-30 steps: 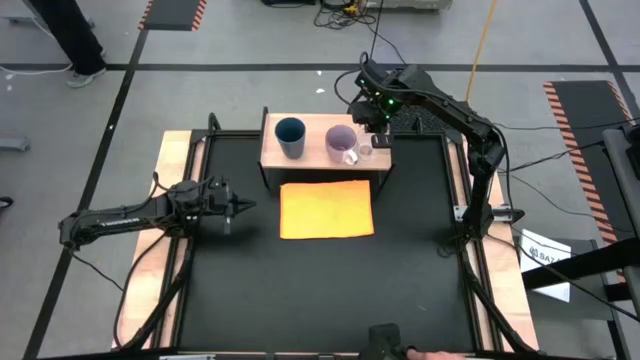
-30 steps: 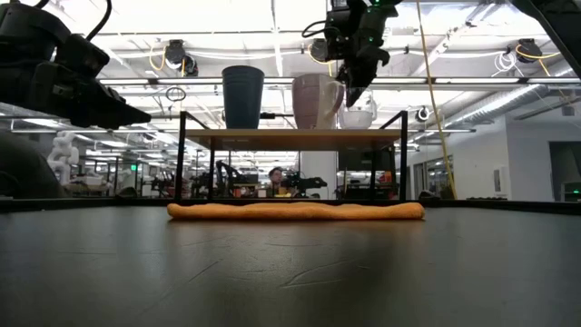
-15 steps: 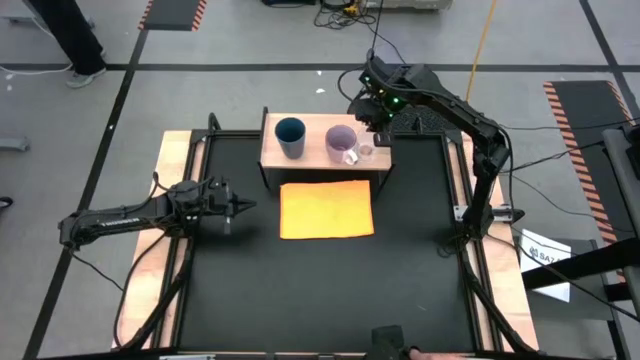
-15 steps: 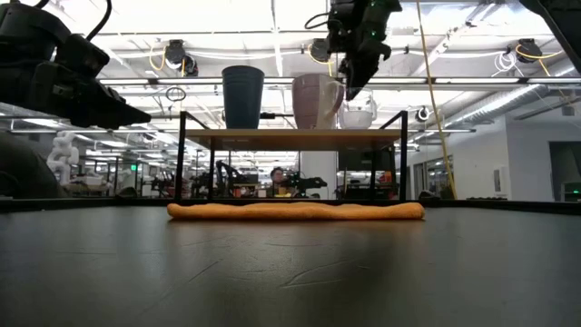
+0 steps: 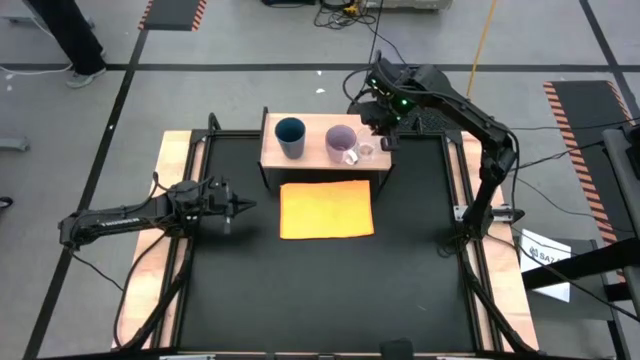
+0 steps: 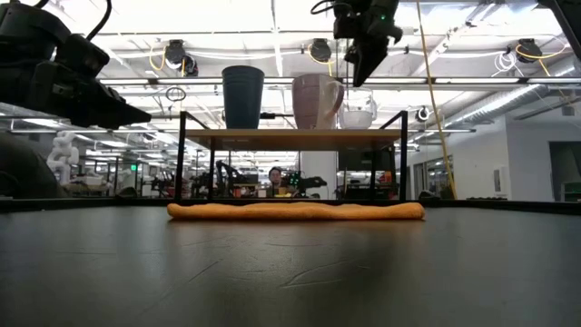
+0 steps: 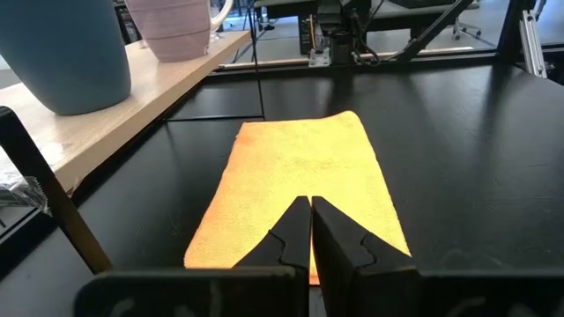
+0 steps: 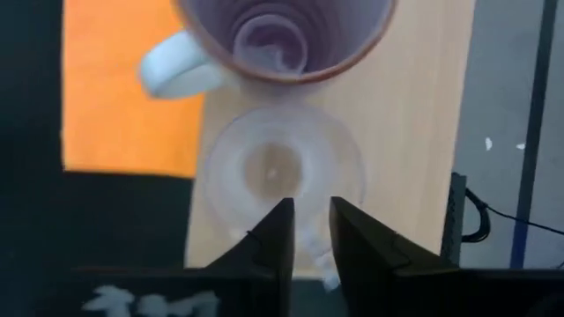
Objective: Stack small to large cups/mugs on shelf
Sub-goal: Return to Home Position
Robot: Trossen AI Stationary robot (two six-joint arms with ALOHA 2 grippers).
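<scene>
On the wooden shelf [image 5: 318, 160] three cups stand on their bases in a row: a dark blue tumbler [image 5: 290, 136], a lilac mug [image 5: 342, 140] with its handle [image 8: 167, 72] toward the table's near side, and a clear cup [image 8: 278, 172] beside it at the right end. My right gripper [image 8: 311, 220] hangs above the clear cup, pointing steeply down, open by a narrow gap with nothing between its fingers. In the low view it [image 6: 363, 65] is well clear of the cups' rims. My left gripper [image 7: 310, 210] waits shut over the table's left side, pointing at the orange sheet.
A flat orange sheet [image 5: 326, 209] lies on the black table just in front of the shelf. The shelf's dark side supports [image 6: 182, 159] stand at both ends. Black table surface lies open around the near half [image 5: 320, 290].
My right gripper has risen away from the clear cup and drifted a little toward the table's far right. The clear cup has stayed standing on the shelf next to the lilac mug.
</scene>
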